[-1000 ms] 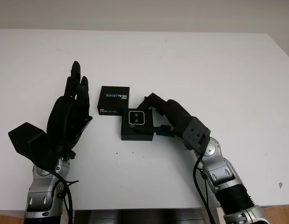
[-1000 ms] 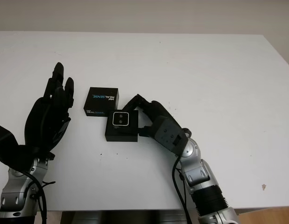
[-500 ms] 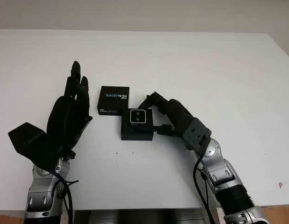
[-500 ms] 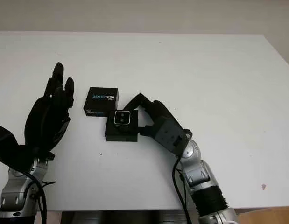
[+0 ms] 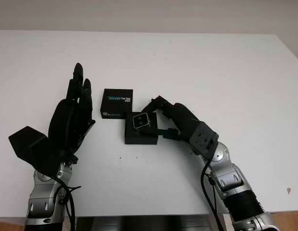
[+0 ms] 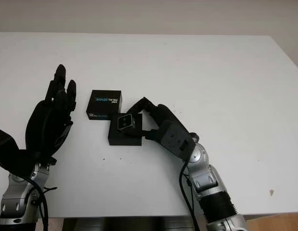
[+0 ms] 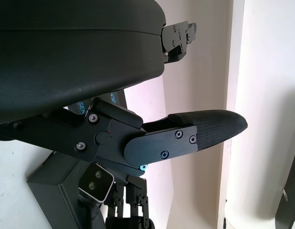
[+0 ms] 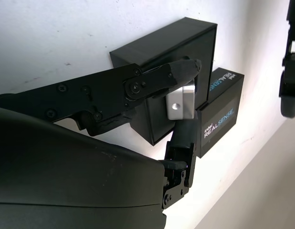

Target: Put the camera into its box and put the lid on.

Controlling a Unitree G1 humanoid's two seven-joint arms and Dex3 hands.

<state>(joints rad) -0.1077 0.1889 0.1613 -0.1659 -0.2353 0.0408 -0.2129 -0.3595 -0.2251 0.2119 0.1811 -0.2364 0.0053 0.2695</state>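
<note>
The small silver camera [image 5: 141, 121] sits tilted over the far part of the open black box [image 5: 138, 137] at the middle of the table. My right hand [image 5: 154, 120] comes in from the right and is shut on the camera, one finger [image 8: 159, 76] across it and another beneath. In the right wrist view the camera [image 8: 179, 102] shows its screw hole. The black lid [image 5: 117, 102], printed REALSENSE, lies flat just behind and left of the box, touching it. My left hand [image 5: 71, 120] is held up open to the left of the lid, apart from it.
The white table [image 5: 226, 82] stretches wide to the right and to the back. Its front edge [image 5: 139, 215] runs close under both forearms. A small dark speck [image 5: 289, 191] lies near the front right.
The camera has tipped askew in the right hand's fingers over the box. The right hand shifted slightly. Left hand, lid and box stay put.
</note>
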